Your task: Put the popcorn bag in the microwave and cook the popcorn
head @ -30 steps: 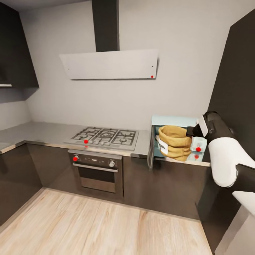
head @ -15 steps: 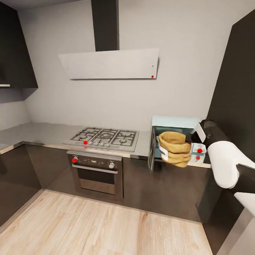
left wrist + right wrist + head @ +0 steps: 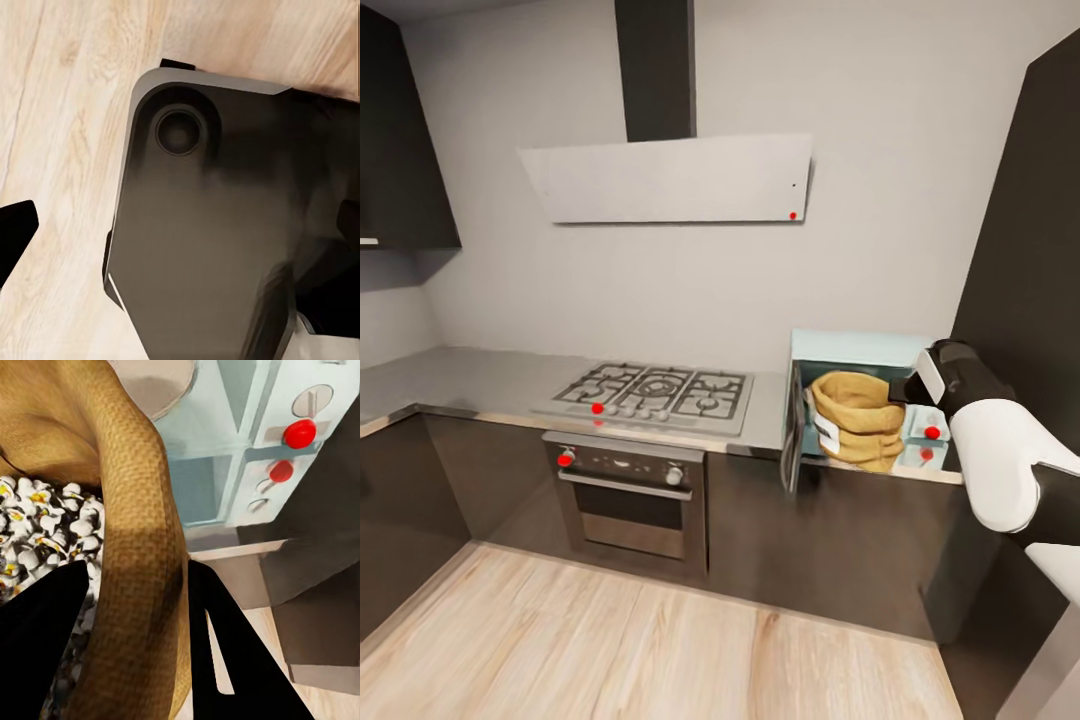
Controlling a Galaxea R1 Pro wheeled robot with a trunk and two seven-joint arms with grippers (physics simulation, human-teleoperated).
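Note:
The tan popcorn bag (image 3: 857,418) hangs tilted in the open mouth of the mint-blue microwave (image 3: 850,348), its bottom near the front sill. My right gripper (image 3: 905,390) is shut on the bag's rolled rim from the right. In the right wrist view the black fingers (image 3: 45,615) straddle the rim of the bag (image 3: 142,547), and white-yellow popcorn (image 3: 45,521) shows inside. The microwave's knob panel (image 3: 300,435) with red dots lies just beyond. The microwave door (image 3: 791,430) stands swung open to the left. The grey countertop (image 3: 470,375) runs leftward. My left gripper (image 3: 180,240) hangs open over the floor.
A gas hob (image 3: 655,392) and a dark built-in oven (image 3: 625,490) sit left of the microwave, under an extractor hood (image 3: 670,180). A tall dark cabinet (image 3: 1030,250) stands close on the right. The wooden floor (image 3: 660,650) lies in front, and my dark base (image 3: 225,225) is below the left wrist.
The right gripper has carried the bag a little lower and further into the microwave opening. The head view has shifted slightly.

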